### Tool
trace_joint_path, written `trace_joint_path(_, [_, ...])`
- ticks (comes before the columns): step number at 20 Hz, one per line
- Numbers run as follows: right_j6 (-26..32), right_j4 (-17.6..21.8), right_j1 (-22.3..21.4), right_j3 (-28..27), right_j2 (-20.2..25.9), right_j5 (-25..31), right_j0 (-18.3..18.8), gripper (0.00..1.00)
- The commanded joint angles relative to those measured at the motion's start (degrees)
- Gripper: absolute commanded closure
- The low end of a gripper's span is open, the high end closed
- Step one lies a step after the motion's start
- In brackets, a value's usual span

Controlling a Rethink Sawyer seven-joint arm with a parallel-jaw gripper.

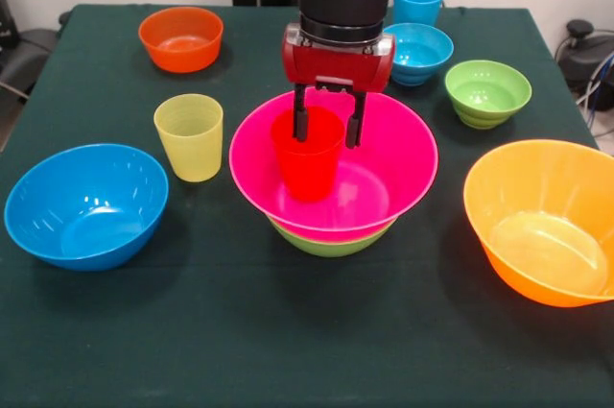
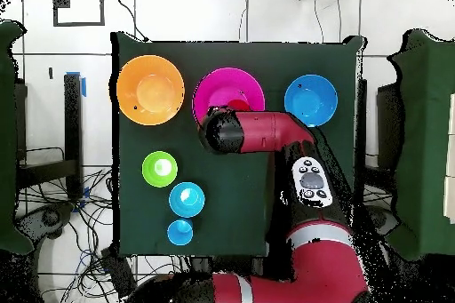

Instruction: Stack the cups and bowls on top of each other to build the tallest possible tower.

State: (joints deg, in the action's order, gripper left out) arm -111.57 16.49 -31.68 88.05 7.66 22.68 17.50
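Note:
A large pink bowl [image 1: 403,163] sits nested on a green bowl [image 1: 331,241] at the table's middle; this pair is the tower. A red cup [image 1: 309,173] stands upright inside the pink bowl. My gripper [image 1: 327,139] hangs straight over the cup, open, one finger [image 1: 300,125] inside the cup's mouth and the other outside its right rim. In the overhead view the arm [image 2: 258,132] covers the gripper and part of the pink bowl [image 2: 222,86]. A yellow cup [image 1: 190,136] stands left of the pink bowl.
Around the stack are a medium blue bowl [image 1: 86,204], a small orange bowl [image 1: 180,38], a large yellow-orange bowl [image 1: 542,221], a small green bowl [image 1: 487,93], a small blue bowl [image 1: 416,53] and a light blue cup [image 1: 418,0].

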Motion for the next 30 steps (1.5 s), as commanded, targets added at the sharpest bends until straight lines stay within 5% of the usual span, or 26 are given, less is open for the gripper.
trace_joint_path(1, [-4.1, -1.0, 2.5, 0.2, 4.2, -1.9, 0.7, 0.0])
trace_joint_path(5, [-2.8, -1.9, 2.2, -0.7, 4.8, 0.6, 1.1, 0.0])
trace_joint_path(21, [-0.6, -5.2, -10.6, 5.2, 3.6, 10.0, 0.2, 0.0])
trace_joint_path(30, [4.1, -5.8, -19.1, 15.9, 6.3, 7.4, 6.1, 0.0])
